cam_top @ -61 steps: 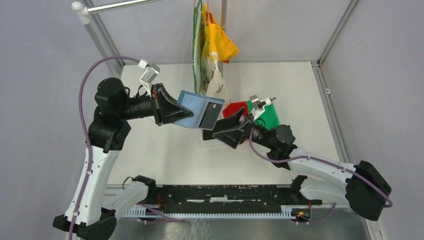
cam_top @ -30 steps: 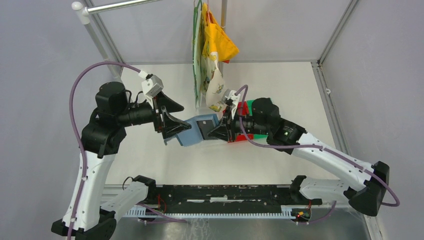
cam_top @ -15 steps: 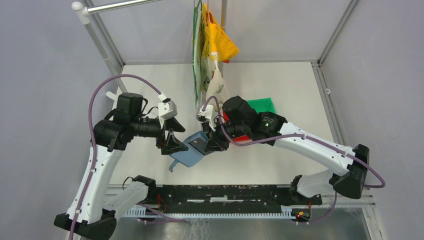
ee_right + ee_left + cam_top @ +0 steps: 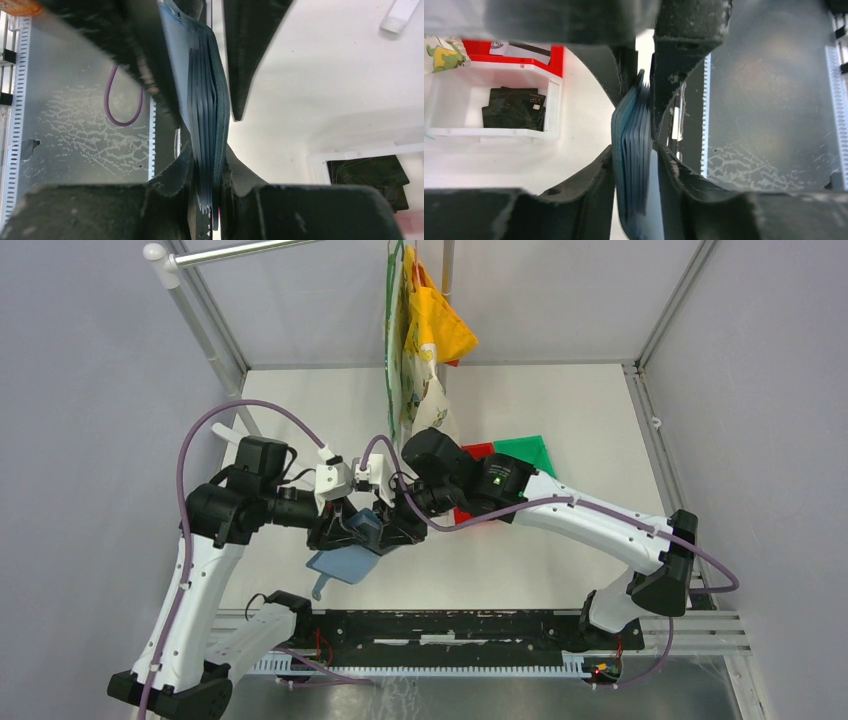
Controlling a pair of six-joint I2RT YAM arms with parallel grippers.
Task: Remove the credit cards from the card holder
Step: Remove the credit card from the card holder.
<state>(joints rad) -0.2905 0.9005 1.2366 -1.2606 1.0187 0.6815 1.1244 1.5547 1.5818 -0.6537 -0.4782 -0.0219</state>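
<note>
The wallet (image 4: 340, 562) is held up off the counter (image 4: 560, 410), left of centre, with both arms meeting at it. The left pincer (image 4: 338, 532) is closing on it from the left and the right pincer (image 4: 392, 533) grips it from the right. The wallet's lower part hangs below them, with a small tab at the bottom edge.

In the left wrist view the wallet (image 4: 634, 170) stands edge-on. The left pincer (image 4: 635, 150) is closing on both of its faces, not yet pinching it. The other arm's dark fingers (image 4: 679, 50) close on its upper edge. Thin layers show along the edge, but cards cannot be told from pockets there.

In the right wrist view the right pincer (image 4: 207, 150) is clamped on the wallet (image 4: 207, 115), whose stacked blue layers fan slightly at the top.

Several black cards (image 4: 514, 107) lie in a white bin (image 4: 489, 132) on the counter, well apart from the wallet. Just behind it, a red bin (image 4: 556, 55) holds a pale card (image 4: 521, 48). From above, a green bin (image 4: 525, 452) sits beside the red one, and cloth bags (image 4: 420, 340) hang from a rail over the far side.
</note>
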